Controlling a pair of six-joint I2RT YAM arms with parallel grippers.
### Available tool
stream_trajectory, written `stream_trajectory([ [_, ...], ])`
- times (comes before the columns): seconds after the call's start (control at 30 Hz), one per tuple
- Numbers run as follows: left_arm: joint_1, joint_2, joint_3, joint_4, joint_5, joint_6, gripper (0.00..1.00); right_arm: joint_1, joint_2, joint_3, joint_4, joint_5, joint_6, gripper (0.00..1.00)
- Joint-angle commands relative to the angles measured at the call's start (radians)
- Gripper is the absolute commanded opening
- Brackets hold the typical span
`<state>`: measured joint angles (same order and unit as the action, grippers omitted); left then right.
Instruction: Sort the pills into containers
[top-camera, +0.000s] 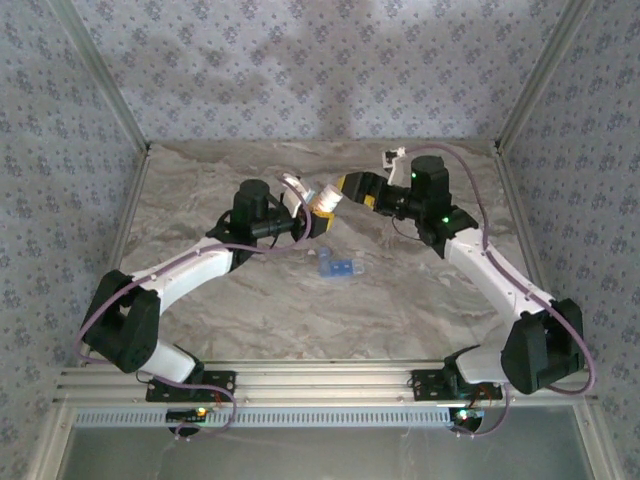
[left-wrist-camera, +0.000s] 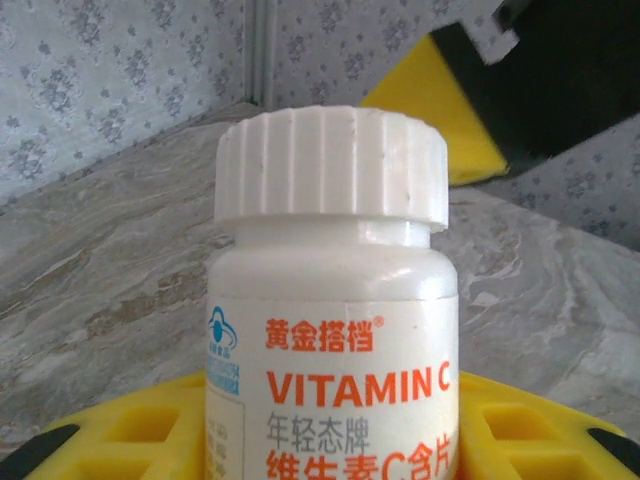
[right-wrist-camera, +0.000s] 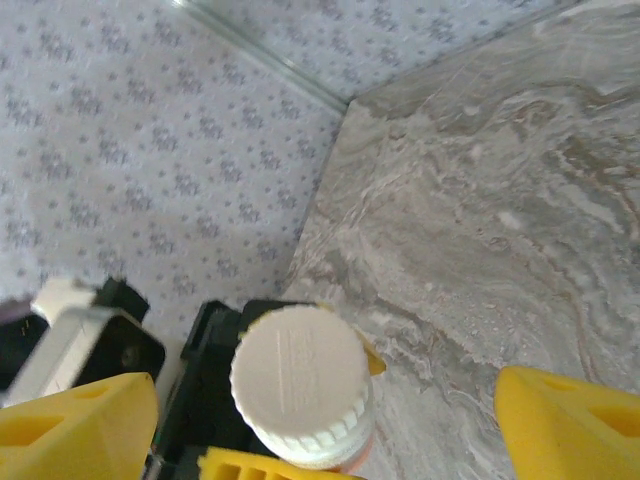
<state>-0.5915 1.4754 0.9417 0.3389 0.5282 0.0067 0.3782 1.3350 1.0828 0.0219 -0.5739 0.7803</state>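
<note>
The pill box (top-camera: 338, 267) — small, translucent blue — is seen lying on the worktop (top-camera: 250, 320). A white bottle (left-wrist-camera: 330, 300) is held by the left fingers (left-wrist-camera: 110, 440); the right fingers (right-wrist-camera: 570, 420) are spread wide either side of its cap (right-wrist-camera: 300, 375).

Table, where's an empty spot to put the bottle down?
Bare table lies between the blue pill box and the front rail, and along the back wall. It's crowded in the middle, where the left claw holds the bottle and the right claw stands open around its cap.
</note>
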Motion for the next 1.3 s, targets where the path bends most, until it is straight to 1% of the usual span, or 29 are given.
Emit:
stream_trajectory([
  [0.0, -0.024, -0.016, 0.022, -0.07, -0.06, 0.097, 0.0, -0.015, -0.003, 0.042, -0.087, 0.06, 0.093, 0.89],
  [0.1, -0.038, -0.007, 0.026, -0.086, -0.073, 0.125, 0.0, -0.004, 0.023, 0.053, -0.088, 0.058, 0.125, 0.88],
  [0.37, -0.052, 0.012, 0.038, -0.092, -0.081, 0.133, 0.0, 0.046, 0.086, 0.086, -0.141, 0.089, 0.131, 0.86],
  [0.67, -0.057, 0.017, 0.043, -0.093, -0.082, 0.133, 0.0, 0.088, 0.108, 0.088, -0.122, 0.086, 0.132, 0.77],
  [0.9, -0.059, 0.016, 0.047, -0.091, -0.083, 0.133, 0.0, 0.096, 0.11, 0.084, -0.123, 0.078, 0.127, 0.64],
  [1.13, -0.057, 0.014, 0.042, -0.071, -0.083, 0.116, 0.0, 0.094, 0.104, 0.082, -0.135, 0.068, 0.087, 0.37],
  [1.2, -0.056, 0.009, 0.04, -0.066, -0.078, 0.109, 0.0, 0.093, 0.101, 0.08, -0.125, 0.057, 0.059, 0.32],
  [1.27, -0.053, 0.002, 0.034, -0.057, -0.058, 0.095, 0.0, 0.086, 0.092, 0.076, -0.102, 0.038, -0.007, 0.31],
])
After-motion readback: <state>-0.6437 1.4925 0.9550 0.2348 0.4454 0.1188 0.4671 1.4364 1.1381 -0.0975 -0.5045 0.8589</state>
